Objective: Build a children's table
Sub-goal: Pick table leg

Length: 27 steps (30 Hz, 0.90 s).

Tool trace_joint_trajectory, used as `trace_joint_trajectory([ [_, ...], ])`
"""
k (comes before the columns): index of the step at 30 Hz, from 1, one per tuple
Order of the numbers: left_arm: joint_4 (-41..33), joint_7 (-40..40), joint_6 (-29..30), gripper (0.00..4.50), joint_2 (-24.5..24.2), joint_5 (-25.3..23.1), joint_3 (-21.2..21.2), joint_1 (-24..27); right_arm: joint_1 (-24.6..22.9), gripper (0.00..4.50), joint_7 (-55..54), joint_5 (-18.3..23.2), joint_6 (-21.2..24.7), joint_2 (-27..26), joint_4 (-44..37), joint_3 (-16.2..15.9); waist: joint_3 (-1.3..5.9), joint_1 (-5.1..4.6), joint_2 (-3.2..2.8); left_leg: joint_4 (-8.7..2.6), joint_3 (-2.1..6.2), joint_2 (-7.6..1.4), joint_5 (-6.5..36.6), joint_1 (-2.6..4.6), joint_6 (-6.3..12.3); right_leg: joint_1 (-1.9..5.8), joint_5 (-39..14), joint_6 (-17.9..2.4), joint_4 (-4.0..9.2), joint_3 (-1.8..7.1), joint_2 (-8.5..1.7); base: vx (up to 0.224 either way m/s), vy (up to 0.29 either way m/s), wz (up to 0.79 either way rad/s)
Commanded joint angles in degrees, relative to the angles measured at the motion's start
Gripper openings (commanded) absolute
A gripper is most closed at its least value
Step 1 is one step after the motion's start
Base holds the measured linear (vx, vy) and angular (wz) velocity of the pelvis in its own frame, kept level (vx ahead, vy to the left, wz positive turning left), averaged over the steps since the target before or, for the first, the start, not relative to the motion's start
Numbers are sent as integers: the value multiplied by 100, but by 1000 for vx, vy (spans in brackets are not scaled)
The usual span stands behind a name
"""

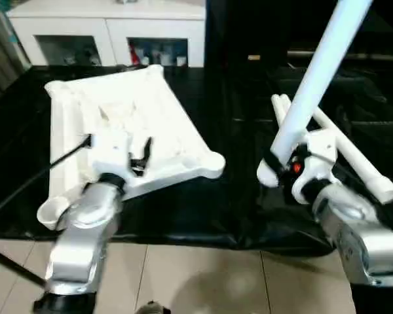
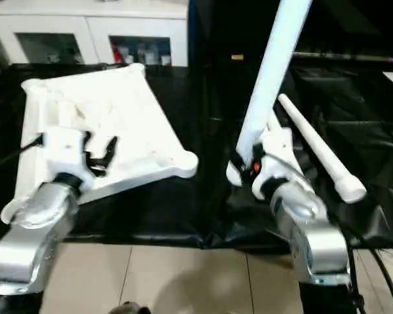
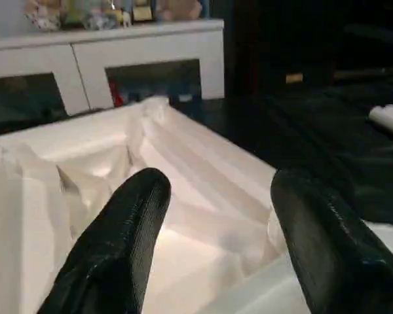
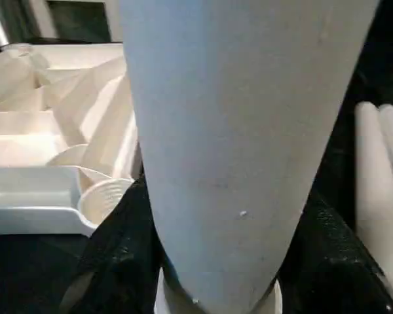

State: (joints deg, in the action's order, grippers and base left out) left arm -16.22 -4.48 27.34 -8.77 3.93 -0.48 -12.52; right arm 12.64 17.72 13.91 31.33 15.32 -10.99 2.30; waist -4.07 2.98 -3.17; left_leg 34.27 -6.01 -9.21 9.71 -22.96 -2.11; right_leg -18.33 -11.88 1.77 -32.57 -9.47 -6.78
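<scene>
Pale floor tiles (image 1: 183,275) meet the black-draped table (image 1: 236,216), and a white cabinet (image 1: 111,26) stands behind it. On the cloth the upturned tabletop (image 1: 150,111) lies skewed under the left gripper (image 1: 139,157), whose fingers are spread and empty. The right gripper (image 1: 278,163) clamps one leg (image 1: 321,65), long axis tilted up and away, while the spare legs (image 1: 354,157) lie just beside it.

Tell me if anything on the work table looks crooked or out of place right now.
The tabletop lies underside up and skewed to the black table's edge, one corner socket near it. The right gripper holds one leg; spare legs lie loose.
</scene>
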Motion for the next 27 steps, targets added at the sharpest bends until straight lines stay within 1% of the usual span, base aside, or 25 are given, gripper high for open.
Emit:
trace_joint_trajectory([
  [1,47,30,43,300,-14,-44,-4,-54,82,193,43,-44,-118,7,-12,-35,217,3,-60,-661,43,-26,4099,-187,-83,463,-4565,-217,350,23,-180,9,9,58],
  [2,235,43,-39,300,-15,-95,-48,-120,165,193,9,-28,-239,-24,107,-5,260,-12,-126,-808,58,5,4228,-272,-104,633,-3810,-358,-6,116,-38,38,-20,74],
  [3,266,51,-50,300,-4,-94,-56,-134,174,193,-8,-38,-292,-15,140,3,259,-13,23,-575,32,59,3881,-58,-49,408,-4057,-543,319,218,-246,38,-20,74],
  [4,312,33,-60,300,19,-62,-59,-165,200,193,-65,34,-310,-64,191,97,283,-69,103,108,-126,-73,3074,752,-27,-82,-4787,-907,816,464,-548,18,-38,74],
  [5,338,-5,-69,300,24,-44,-75,-182,222,193,-134,82,-270,-101,223,169,174,29,96,-74,-135,-143,2593,479,111,218,-4666,-1074,763,440,-397,40,-16,40],
  [7,356,-34,-76,300,25,-34,-86,-194,238,193,-181,114,-234,-129,242,219,169,9,17,-278,-122,-284,3235,637,-124,142,-4229,-849,637,327,-163,71,2,26],
  [8,371,-57,-97,300,22,-40,-108,-213,255,193,-183,107,-214,-108,246,221,264,-41,-36,-485,19,-441,4002,793,-326,99,-3198,-810,374,349,20,110,28,1],
  [10,431,-96,-131,300,66,-35,-126,-277,266,193,-15,88,-236,-46,186,154,378,-182,-118,-719,305,-577,4052,947,-118,9,-1351,-825,-41,486,118,117,26,-1],
  [11,444,-96,-132,300,76,-37,-128,-289,262,193,30,73,-242,-29,184,126,378,-182,-118,-719,305,-577,4052,947,-118,9,-1351,-825,-41,486,118,137,12,-3],
  [12,487,-94,-150,300,107,-37,-136,-287,229,193,123,17,-295,13,227,52,417,-291,-1,-658,312,-509,3235,905,548,-3,-596,-713,-60,560,53,137,12,-3],
  [13,523,-98,-176,300,118,-41,-142,-286,220,193,149,-14,-337,35,272,18,463,-235,134,-458,16,-218,2195,438,974,416,62,-657,160,712,-118,132,-18,-8],
  [14,533,-114,-181,300,121,-27,-141,-281,215,193,153,-39,-331,55,279,-8,557,-121,183,-210,-171,31,1458,124,1121,751,534,-590,236,817,-184,121,-30,-3],
  [15,538,-151,-176,300,129,17,-134,-267,210,193,143,-50,-323,60,282,-17,595,-13,258,4,-238,140,773,-185,1253,936,552,-502,348,969,-316,121,-30,-3],
  [16,540,-190,-185,300,128,50,-136,-250,207,193,130,-34,-311,53,259,-8,640,14,279,64,-202,121,462,-321,1297,1039,651,-446,315,977,-310,139,-28,2],
  [17,541,-206,-201,300,127,57,-144,-234,205,193,133,-13,-273,62,207,-6,671,-19,178,-43,-110,53,-247,-201,1373,898,1020,-244,146,712,39,156,-23,-1],
  [18,540,-207,-206,300,135,62,-145,-224,206,193,142,20,-222,62,170,4,676,-68,140,-68,-25,13,-566,-28,1499,796,1102,-175,20,599,201,156,-23,-1],
  [19,538,-207,-212,300,137,62,-147,-218,206,193,154,43,-205,58,159,12,703,-114,66,-91,109,-54,-941,290,1773,609,1110,-106,-119,514,347,219,-49,2],
  [20,525,-207,-252,300,145,56,-157,-186,208,193,211,136,-150,36,133,45,788,-436,105,-77,764,-625,-2077,1288,2977,-418,7,86,-645,432,326,231,-95,-9],
  [21,488,-216,-282,300,172,92,-145,-148,211,193,278,187,-161,27,128,45,759,-424,151,-98,1094,-1051,-3140,1471,3758,-812,-1251,404,-883,634,65,231,-95,-9],
  [22,410,-274,-232,300,203,198,-126,-87,218,193,360,194,-150,59,125,-4,692,-370,175,-95,932,-916,-3421,1199,3626,-907,-836,539,-974,797,-58,108,-117,-28],
  [23,338,-390,-172,300,168,247,-171,-11,234,193,447,194,-176,89,149,-51,659,-293,436,-6,592,-503,-3067,927,2982,-825,275,283,-611,963,-97,-53,-93,-18],
  [24,327,-418,-179,300,152,244,-189,6,235,193,457,194,-180,93,152,-58,605,-212,562,166,314,-116,-2449,734,2480,-669,1014,107,-221,1083,-162,-53,-93,-18],
  [25,198,-754,-221,300,-23,282,-347,197,262,193,519,194,-210,110,187,-105,548,-16,775,423,-71,531,-578,98,1684,-42,1539,265,-3,1464,-321,-71,-95,9],
  [26,122,-1004,-252,300,-151,367,-418,299,285,193,526,201,-224,92,205,-102,546,46,754,321,130,238,-81,-67,867,227,2019,201,-39,1444,-692,19,-122,-2],
  [27,122,-1004,-252,300,-151,367,-418,299,285,193,526,201,-224,92,205,-102,563,25,738,185,111,224,-396,-51,487,198,2541,268,-164,1252,-470,19,-122,-2],
])
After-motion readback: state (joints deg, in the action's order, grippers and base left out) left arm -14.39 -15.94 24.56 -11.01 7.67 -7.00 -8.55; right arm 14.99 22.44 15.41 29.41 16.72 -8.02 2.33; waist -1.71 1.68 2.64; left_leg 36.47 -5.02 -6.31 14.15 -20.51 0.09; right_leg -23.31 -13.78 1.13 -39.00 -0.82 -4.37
